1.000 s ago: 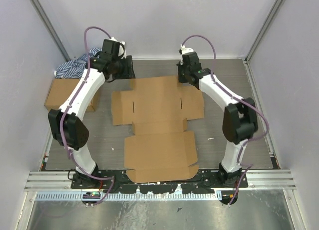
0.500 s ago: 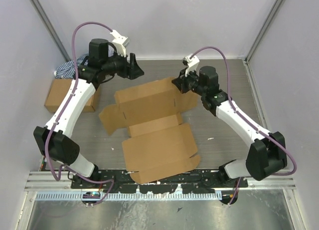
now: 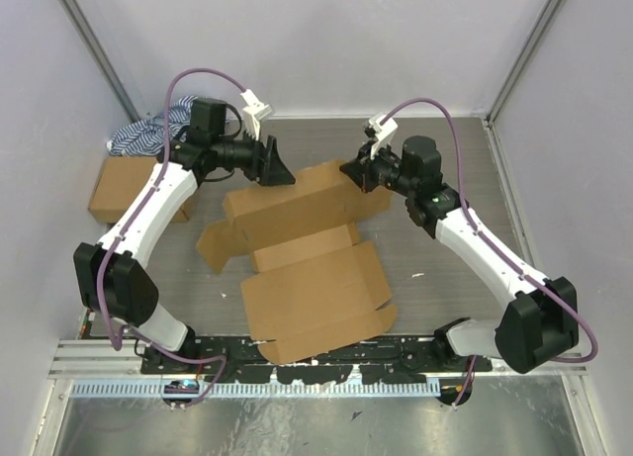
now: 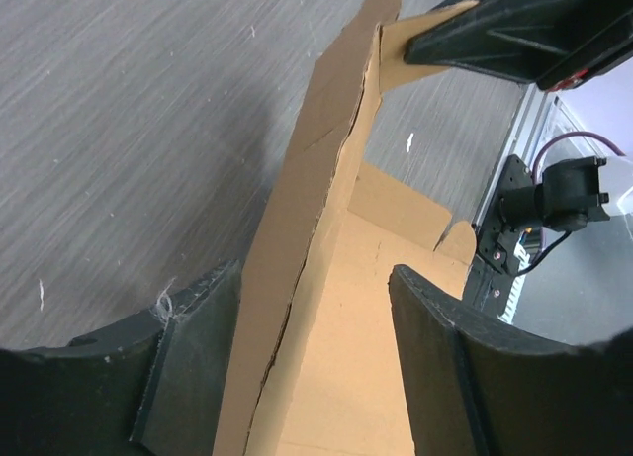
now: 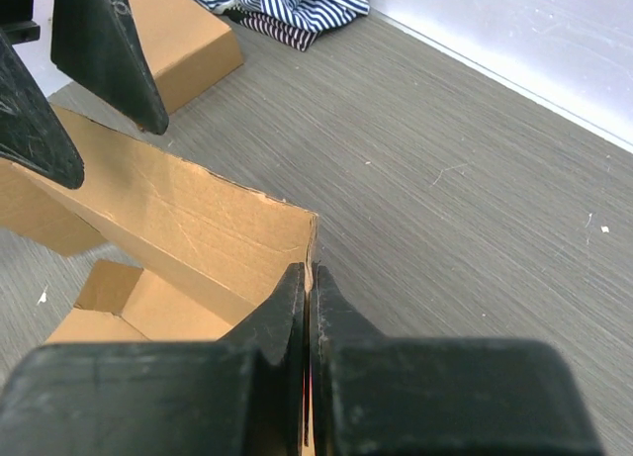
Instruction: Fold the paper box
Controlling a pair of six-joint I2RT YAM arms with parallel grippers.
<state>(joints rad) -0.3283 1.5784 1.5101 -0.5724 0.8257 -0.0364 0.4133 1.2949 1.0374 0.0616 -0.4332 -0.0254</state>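
Note:
The paper box (image 3: 316,288) is a plain brown creased cardboard sheet lying mid-table. Its far panel (image 3: 292,201) is raised off the table along a crease. My left gripper (image 3: 272,165) is open and straddles the left part of that panel's top edge; in the left wrist view (image 4: 315,273) the cardboard (image 4: 297,228) stands between the spread fingers (image 4: 188,357). My right gripper (image 3: 354,171) is shut on the panel's right corner; in the right wrist view (image 5: 309,270) the jaws pinch the cardboard edge (image 5: 188,219).
A sealed brown carton (image 3: 124,189) sits at the left wall, with a blue-and-white striped cloth (image 3: 148,132) behind it. Both also show in the right wrist view, carton (image 5: 183,31) and cloth (image 5: 287,6). Enclosure walls stand close on three sides. A metal rail (image 3: 316,362) runs along the front.
The far panel was only partly raised a second ago. The right gripper has lifted it further and swung it up and toward the near side; the left side flap now hangs free.

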